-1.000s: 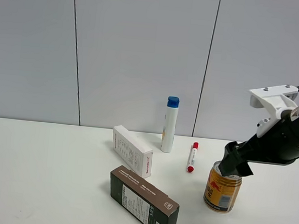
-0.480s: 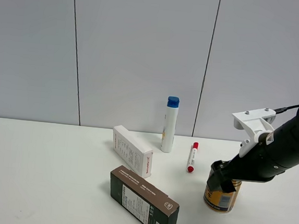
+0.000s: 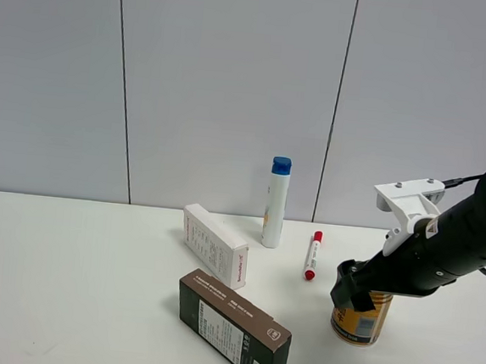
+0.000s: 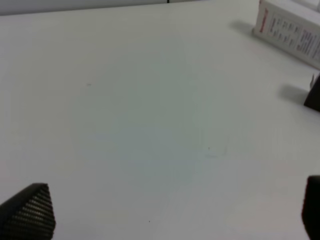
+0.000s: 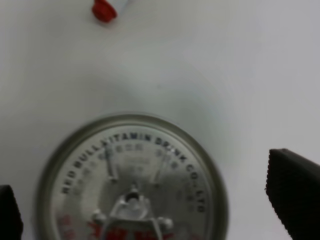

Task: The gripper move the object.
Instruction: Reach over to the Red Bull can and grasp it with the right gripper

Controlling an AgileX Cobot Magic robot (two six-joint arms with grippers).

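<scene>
On my white desk the right arm reaches down at the front right. Its jaws are spread wide and grip nothing, sitting around the top of the upright gold can; in the wrist view the lid lies between the two black tips with a gap on either side. The can stands to the right of the dark box and just in front of the red-capped marker, while my left jaws are also wide apart over bare desk, holding nothing.
</scene>
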